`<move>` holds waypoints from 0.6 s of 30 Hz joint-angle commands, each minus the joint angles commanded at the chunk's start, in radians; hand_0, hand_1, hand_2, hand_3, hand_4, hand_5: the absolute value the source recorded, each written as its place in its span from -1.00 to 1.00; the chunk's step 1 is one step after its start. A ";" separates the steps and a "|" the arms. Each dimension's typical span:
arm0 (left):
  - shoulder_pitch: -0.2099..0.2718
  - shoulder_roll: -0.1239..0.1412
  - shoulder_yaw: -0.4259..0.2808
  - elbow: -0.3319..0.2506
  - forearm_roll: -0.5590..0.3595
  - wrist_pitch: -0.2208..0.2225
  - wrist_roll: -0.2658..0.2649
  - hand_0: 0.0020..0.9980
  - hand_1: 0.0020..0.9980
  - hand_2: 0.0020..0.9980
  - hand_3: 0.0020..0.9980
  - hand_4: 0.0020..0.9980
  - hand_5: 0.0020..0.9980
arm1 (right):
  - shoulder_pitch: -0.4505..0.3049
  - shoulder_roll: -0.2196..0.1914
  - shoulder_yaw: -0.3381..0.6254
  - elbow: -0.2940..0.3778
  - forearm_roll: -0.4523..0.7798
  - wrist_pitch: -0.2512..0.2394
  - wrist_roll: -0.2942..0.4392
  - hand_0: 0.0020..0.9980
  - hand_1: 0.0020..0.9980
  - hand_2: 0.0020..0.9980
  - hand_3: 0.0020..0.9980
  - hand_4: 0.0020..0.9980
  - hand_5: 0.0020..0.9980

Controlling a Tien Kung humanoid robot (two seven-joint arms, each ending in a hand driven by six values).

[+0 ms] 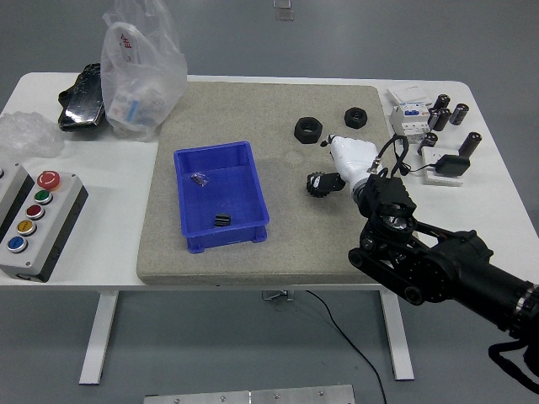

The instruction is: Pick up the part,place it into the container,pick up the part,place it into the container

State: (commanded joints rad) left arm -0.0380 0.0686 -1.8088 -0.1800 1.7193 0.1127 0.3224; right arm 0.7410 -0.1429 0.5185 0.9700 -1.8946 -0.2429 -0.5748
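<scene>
Head view: the right hand [341, 164] hovers over the mat [278, 181], right of the blue container [221, 196]. Its fingers seem curled, possibly empty. Two black nuts [308, 130] lie just beyond.

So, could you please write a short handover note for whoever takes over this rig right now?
Left hand: not in view.
Right white five-fingered hand: over the grey mat, between the two black hex nuts and the blue plastic bin; fingers curled, holding nothing visible.
Bin: one small black part near its front wall, and a small clear-wrapped piece near the back.
Nearer hex nut and farther one lie on the mat.
Done: one part binned. Left: pick up the next part and bin it.
</scene>
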 joint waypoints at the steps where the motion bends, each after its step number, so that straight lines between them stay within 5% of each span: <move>1: 0.000 0.000 0.000 0.000 0.000 0.000 0.000 0.84 0.86 0.80 0.81 0.96 0.41 | 0.002 0.002 -0.005 -0.008 0.006 0.007 0.001 -0.34 0.23 0.56 0.69 0.86 0.20; 4: -0.001 0.000 0.009 0.000 -0.009 -0.001 -0.004 0.84 0.86 0.80 0.81 0.96 0.41 | 0.004 0.006 -0.023 -0.026 0.020 0.023 0.002 -0.34 0.23 0.56 0.69 0.86 0.20; 5: -0.001 0.000 0.012 0.000 -0.012 -0.001 -0.006 0.84 0.86 0.80 0.81 0.95 0.41 | 0.004 0.007 -0.031 -0.031 0.027 0.026 0.004 -0.32 0.23 0.55 0.67 0.98 0.39; 10: -0.001 0.000 0.017 0.000 -0.016 -0.002 -0.008 0.84 0.86 0.80 0.81 0.95 0.41 | 0.004 0.016 -0.066 -0.041 0.054 0.020 0.018 -0.32 0.23 0.55 0.67 0.98 0.39; 11: -0.001 0.000 0.017 0.000 -0.016 -0.002 -0.008 0.84 0.86 0.80 0.80 0.95 0.41 | 0.004 0.019 -0.072 -0.042 0.058 0.017 0.021 -0.35 0.14 0.37 0.44 0.47 -0.27; 16: -0.002 0.000 0.020 0.000 -0.019 -0.002 -0.010 0.84 0.86 0.80 0.80 0.95 0.41 | 0.002 0.026 -0.099 -0.053 0.070 -0.009 0.036 -0.35 0.14 0.37 0.44 0.47 -0.27; 17: -0.002 0.000 0.020 0.000 -0.020 -0.001 -0.009 0.83 0.86 0.79 0.80 0.95 0.40 | 0.001 0.026 -0.103 -0.055 0.069 -0.014 0.037 -0.39 -0.01 0.00 0.15 -0.29 -0.61; 18: -0.002 0.000 0.020 0.000 -0.020 -0.001 -0.009 0.83 0.86 0.79 0.80 0.95 0.40 | 0.001 0.026 -0.105 -0.055 0.067 -0.018 0.038 -0.39 -0.01 0.00 0.15 -0.29 -0.61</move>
State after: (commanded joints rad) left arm -0.0402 0.0685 -1.7891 -0.1800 1.6996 0.1115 0.3134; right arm 0.7418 -0.1171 0.4133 0.9146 -1.8277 -0.2613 -0.5369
